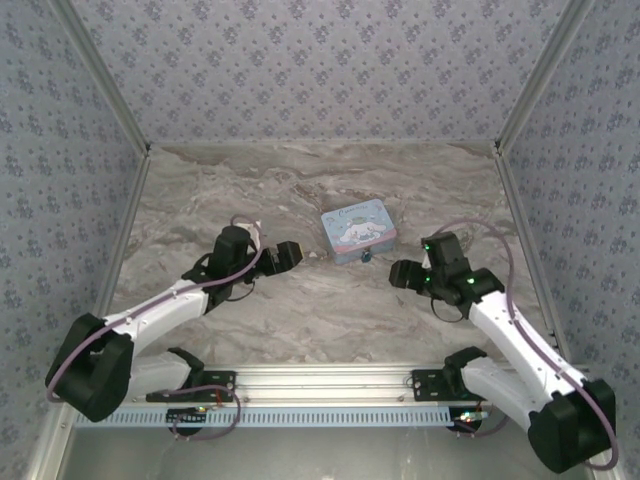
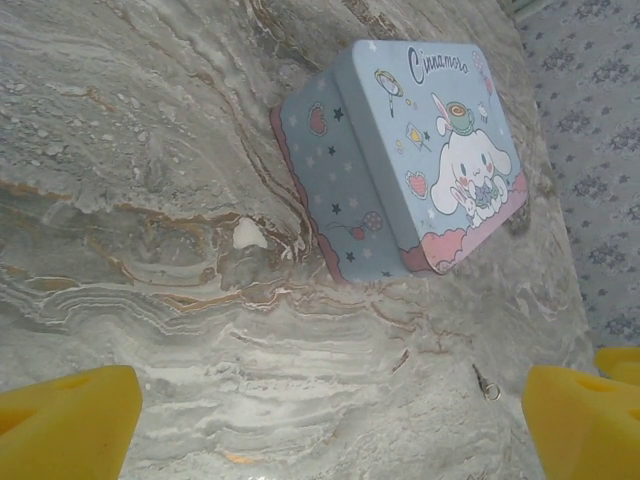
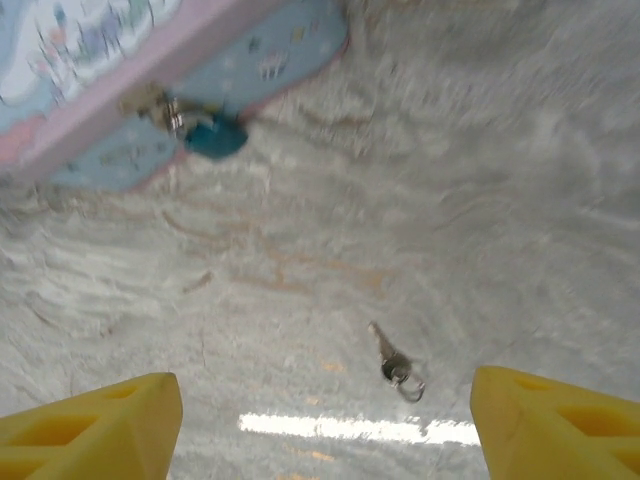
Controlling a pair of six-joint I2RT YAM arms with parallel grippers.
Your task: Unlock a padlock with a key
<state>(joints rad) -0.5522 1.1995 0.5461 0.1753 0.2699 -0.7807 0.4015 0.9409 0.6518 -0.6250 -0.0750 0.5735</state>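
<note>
arms reach low; left pincer and right pincer wide, empty. thin dark metal key lies flat on the marble bench.

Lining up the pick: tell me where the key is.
In the right wrist view the key lies on the table just ahead of the right gripper, short of the padlock by the tin.

Teal padlock touches the tin; dark key lies apart.
</note>
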